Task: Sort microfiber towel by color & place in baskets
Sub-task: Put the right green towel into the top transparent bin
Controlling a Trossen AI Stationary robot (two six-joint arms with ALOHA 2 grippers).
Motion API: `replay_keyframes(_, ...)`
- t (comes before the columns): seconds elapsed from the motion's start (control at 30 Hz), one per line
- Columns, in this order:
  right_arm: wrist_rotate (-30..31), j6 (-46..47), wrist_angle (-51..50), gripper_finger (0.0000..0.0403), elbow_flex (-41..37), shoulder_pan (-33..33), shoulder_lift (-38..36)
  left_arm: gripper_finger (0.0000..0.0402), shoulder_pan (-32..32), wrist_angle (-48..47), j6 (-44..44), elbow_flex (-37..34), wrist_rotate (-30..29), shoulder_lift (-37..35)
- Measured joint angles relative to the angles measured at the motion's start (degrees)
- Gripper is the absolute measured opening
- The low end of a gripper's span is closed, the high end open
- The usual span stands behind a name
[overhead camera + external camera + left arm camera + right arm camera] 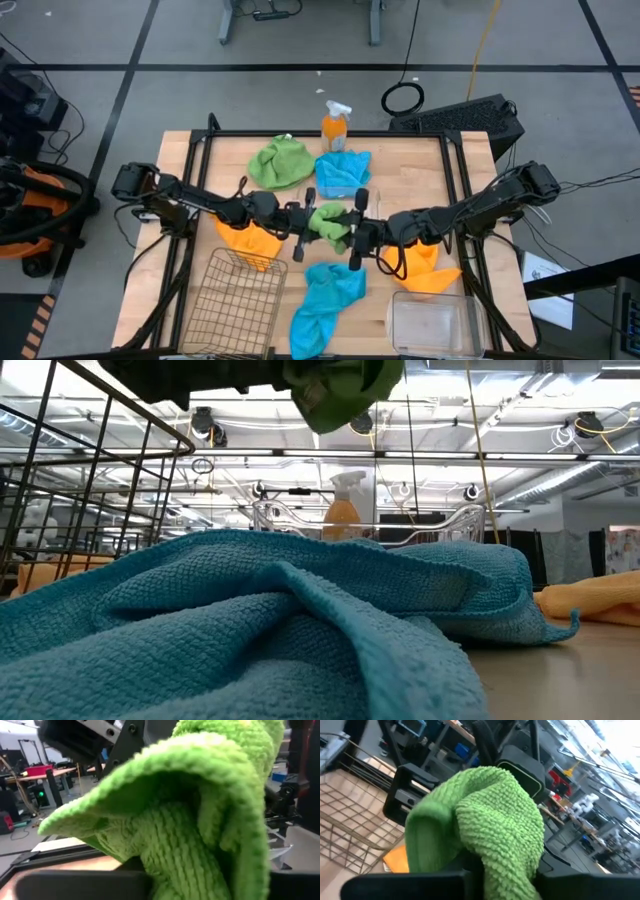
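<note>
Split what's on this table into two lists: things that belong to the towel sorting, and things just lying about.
Job:
green towel held up between left gripper and right gripper
second green towel
blue towels
orange towels
wire basket
clear plastic basket

Lying about:
orange spray bottle

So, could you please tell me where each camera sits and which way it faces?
High: overhead, straight down; both arms meet at the green towel.
Low: table height, looking level across the blue towel; green towel overhead.
Left wrist: forward at the green towel; the other arm behind.
Right wrist: the same towel, wire basket beyond.
All four share the green towel.
</note>
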Motion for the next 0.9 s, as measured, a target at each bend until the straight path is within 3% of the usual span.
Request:
replay_keyframes(0.1, 4.5, 1.6, -0.9, 0.0079, 0.0, 0.8, 0.1, 0.0028, 0.9, -1.4, 0.0, 0.0, 0.0, -0.1)
replay_keyframes(0.3, 12.9, 6.8, -4.6, 0.0151, 0.1, 3.2, 0.0, 0.0028, 2.1, -3.1, -0.1, 0.1, 1.0, -0.1)
replay_keyframes(0.57, 14.9, 20.9, -16.5, 0.0254, 0.2, 5.1, -2.5, 0.0028, 2.5, -5.1, 0.0, -0.1, 1.4, -1.0)
replay_keyframes(0.9, 16.6, 25.5, -25.9, 0.0281, -0.1, 7.1, -7.2, 0.0029, 2.8, -8.1, 0.1, 0.1, 1.2, -5.8)
